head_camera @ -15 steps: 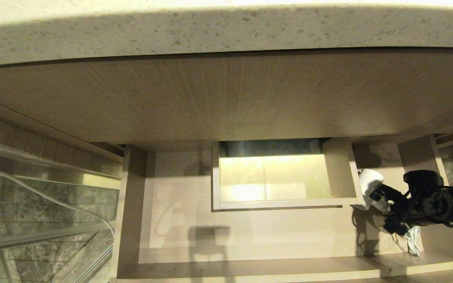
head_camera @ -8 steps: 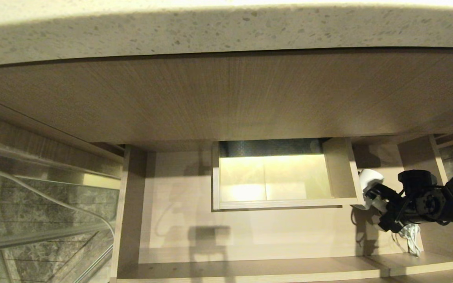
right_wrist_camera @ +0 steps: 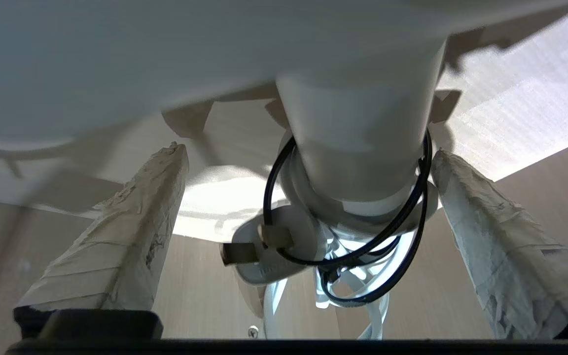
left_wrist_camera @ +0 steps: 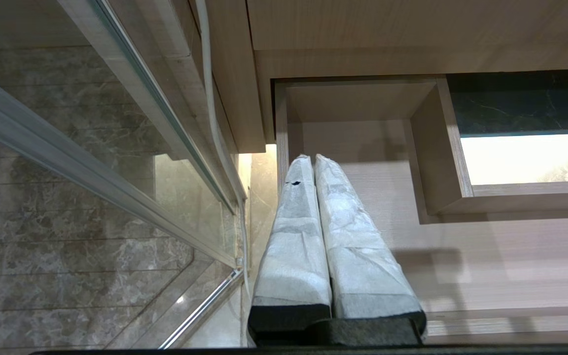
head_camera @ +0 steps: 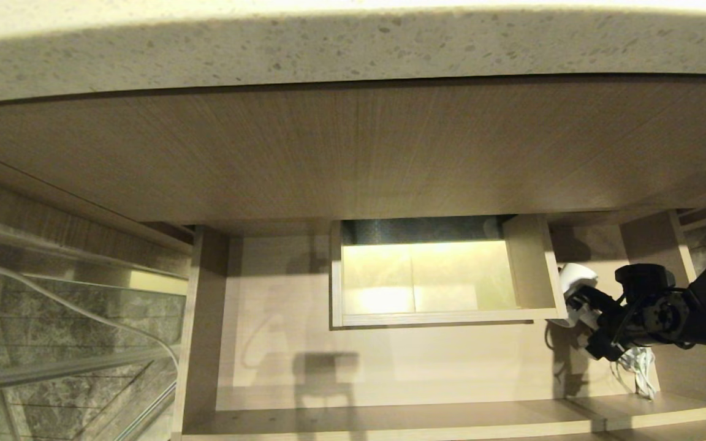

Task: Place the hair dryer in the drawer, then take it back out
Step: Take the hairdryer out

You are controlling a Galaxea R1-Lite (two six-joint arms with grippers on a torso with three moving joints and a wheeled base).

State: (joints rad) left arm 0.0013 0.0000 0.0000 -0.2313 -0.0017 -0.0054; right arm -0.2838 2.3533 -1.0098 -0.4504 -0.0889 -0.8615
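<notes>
Head view, drawer: the wide, pale wood-grain drawer (head_camera: 390, 373) stood pulled out under the speckled surface (head_camera: 353, 49), with its boxed cut-out (head_camera: 439, 275) in the middle.
Head view, hair dryer: the hair dryer (head_camera: 573, 288) lay inside the drawer, just right of the cut-out, its white head touching or nearly touching the cut-out's right wall and its pale cord (head_camera: 638, 367) bundled toward the drawer front.
Head view, right pincer: the right pincer (head_camera: 589, 321) reached in from the right, level with the dryer, its jaws on either side of the handle.
Head view, axis: the dryer's long axis ran from the head beside the cut-out down toward the drawer front; the pincer crossed it from the side.
Left wrist view, left pincer: the left pincer (left_wrist_camera: 313, 162) hung pressed closed and empty over the drawer's left end, far left of the cut-out and well apart from the dryer.
Right wrist view, handle: the dryer's white handle, ringed by a dark loop (right_wrist_camera: 348, 231), sat between the two padded fingers (right_wrist_camera: 131, 222).
Right wrist view, grip: the jaws stood wide; both pads showed a gap from the handle, so nothing was clamped.
Judgement, nearer arm: the right arm was plainly the one placed to close on the handle and lift it out.
</notes>
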